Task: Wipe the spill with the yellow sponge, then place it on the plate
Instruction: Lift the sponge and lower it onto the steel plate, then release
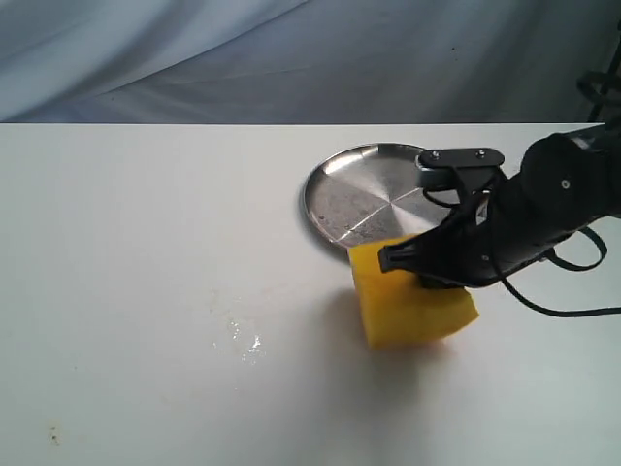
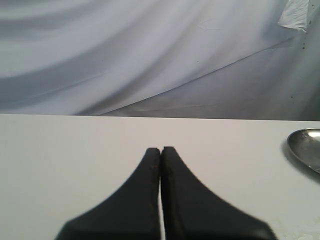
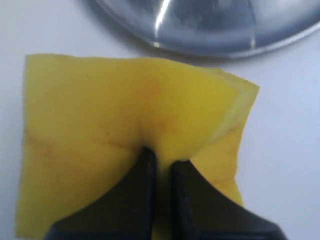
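Observation:
My right gripper is shut on the yellow sponge, pinching its top so that the foam creases. The sponge hangs just in front of the near rim of the silver plate; I cannot tell whether it touches the table. No amber-brown spill shows; only a faint colourless wet sheen lies on the white table left of the sponge. My left gripper is shut on nothing above the table and is outside the exterior view. An edge of the plate shows in the left wrist view.
The white table reaches back to a grey draped cloth. A tiny brown speck sits near the front left corner. Black cables trail from the right arm.

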You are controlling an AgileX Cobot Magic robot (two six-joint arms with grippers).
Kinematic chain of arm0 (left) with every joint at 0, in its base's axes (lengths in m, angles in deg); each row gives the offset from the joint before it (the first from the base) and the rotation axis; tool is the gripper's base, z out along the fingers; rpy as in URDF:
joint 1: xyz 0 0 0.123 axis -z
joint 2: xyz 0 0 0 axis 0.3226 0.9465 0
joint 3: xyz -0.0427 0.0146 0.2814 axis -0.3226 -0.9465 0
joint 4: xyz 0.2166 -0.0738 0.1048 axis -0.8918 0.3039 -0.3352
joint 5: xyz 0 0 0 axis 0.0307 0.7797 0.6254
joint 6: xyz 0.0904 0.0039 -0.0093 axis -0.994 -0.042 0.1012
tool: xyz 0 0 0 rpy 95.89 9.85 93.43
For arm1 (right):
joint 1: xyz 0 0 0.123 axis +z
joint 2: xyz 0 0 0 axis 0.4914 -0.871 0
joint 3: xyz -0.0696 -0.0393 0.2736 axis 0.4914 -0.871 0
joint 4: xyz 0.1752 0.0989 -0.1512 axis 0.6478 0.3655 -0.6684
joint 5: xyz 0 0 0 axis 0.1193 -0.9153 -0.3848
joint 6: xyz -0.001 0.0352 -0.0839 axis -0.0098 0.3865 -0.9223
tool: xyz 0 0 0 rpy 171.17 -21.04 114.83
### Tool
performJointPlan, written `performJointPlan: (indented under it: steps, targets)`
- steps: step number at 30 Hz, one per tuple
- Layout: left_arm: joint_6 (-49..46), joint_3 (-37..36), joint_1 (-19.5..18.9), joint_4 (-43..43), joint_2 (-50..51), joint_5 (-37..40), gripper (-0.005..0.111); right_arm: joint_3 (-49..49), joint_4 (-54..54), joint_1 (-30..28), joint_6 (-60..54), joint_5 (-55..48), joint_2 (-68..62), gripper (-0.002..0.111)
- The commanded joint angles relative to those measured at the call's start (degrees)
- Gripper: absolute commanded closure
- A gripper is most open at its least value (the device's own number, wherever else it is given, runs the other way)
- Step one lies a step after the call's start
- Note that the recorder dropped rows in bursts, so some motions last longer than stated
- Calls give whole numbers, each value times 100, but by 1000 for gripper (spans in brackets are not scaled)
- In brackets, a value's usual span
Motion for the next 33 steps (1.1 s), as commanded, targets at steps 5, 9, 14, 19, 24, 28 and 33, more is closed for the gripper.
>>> performJointPlan:
  steps: [5,9,14,19,24,28,33]
  targets:
    - [4,-25,5,-4,-9,-23,105,-32,-13,-165,432,1829,347,108]
    - [4,-25,5,-4,-9,-23,105,-32,35,-448,496,2577,235,108]
    - [4,-25,5,-4,-9,-23,105,-32,265,-819,523,3243,-162,108]
    - [17,-25,5,-4,-9,-23,105,139,417,-936,543,3479,-653,108]
    - [17,-25,5,-4,-9,-23,105,711,417,-936,543,2868,-1297,108]
    - [-11,-25,5,-4,-9,-23,105,1056,379,-924,543,2621,-1602,108]
    - [-11,-25,5,-4,-9,-23,105,1375,355,-924,410,2224,-1720,76]
